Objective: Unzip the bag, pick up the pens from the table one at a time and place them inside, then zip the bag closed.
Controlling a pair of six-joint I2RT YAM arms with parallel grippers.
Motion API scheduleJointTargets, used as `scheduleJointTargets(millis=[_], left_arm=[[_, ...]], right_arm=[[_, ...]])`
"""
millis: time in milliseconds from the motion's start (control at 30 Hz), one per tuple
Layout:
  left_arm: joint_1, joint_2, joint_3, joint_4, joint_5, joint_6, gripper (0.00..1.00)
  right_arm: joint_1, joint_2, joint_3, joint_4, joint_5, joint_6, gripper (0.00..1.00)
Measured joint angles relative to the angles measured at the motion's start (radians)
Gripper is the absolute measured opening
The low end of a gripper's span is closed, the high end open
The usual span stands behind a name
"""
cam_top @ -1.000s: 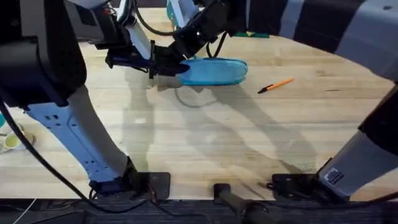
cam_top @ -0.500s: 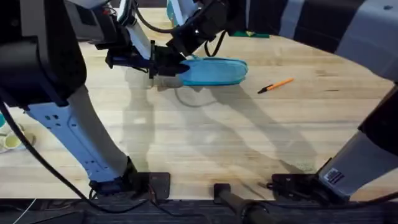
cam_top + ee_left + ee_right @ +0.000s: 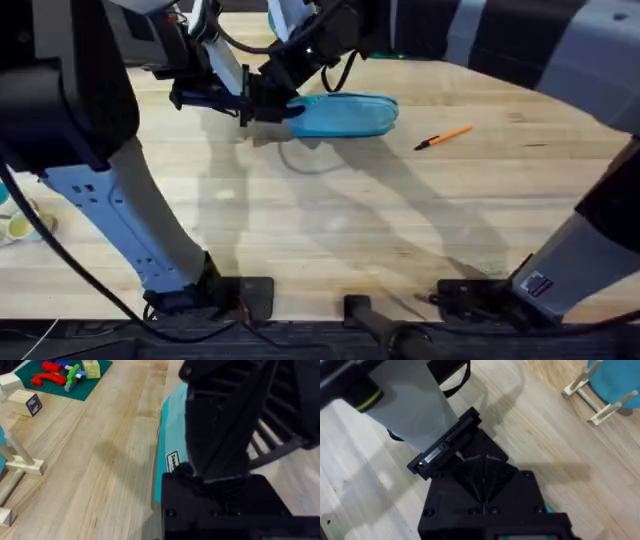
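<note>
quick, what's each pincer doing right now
Left pincer: at the left end of the light blue pouch, shut.
Right pincer: at the same end, shut.

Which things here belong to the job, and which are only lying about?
For the job:
- blue bag, with both claws at its left end
- orange pen, lying on the table to the right of the bag

Lying about:
- green plate with toy bricks
- small wooden block
- teal disc on a wooden stand

Bag (image 3: 345,115) on table (image 3: 350,230), far side; pen (image 3: 443,137) right of bag, apart.
</note>
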Motion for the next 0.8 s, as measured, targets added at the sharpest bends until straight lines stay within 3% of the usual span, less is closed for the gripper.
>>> scheduleJointTargets(millis=[500, 567, 633, 733, 800], left_arm=[[0.000, 0.000, 0.000, 0.000, 0.000, 0.000, 0.042], [0.000, 0.000, 0.000, 0.000, 0.000, 0.000, 0.042], [0.000, 0.000, 0.000, 0.000, 0.000, 0.000, 0.042], [0.000, 0.000, 0.000, 0.000, 0.000, 0.000, 0.042], [0.000, 0.000, 0.000, 0.000, 0.000, 0.000, 0.042]], right_arm=[[0.000, 0.000, 0.000, 0.001, 0.000, -0.001, 0.030], [0.000, 0.000, 0.000, 0.001, 0.000, -0.001, 0.077], [-0.002, 0.000, 0.000, 0.000, 0.001, -0.001, 0.265], [-0.010, 0.000, 0.001, -0.016, 0.000, -0.001, 0.714], [-0.022, 0.000, 0.001, -0.039, 0.000, -0.004, 0.956]])
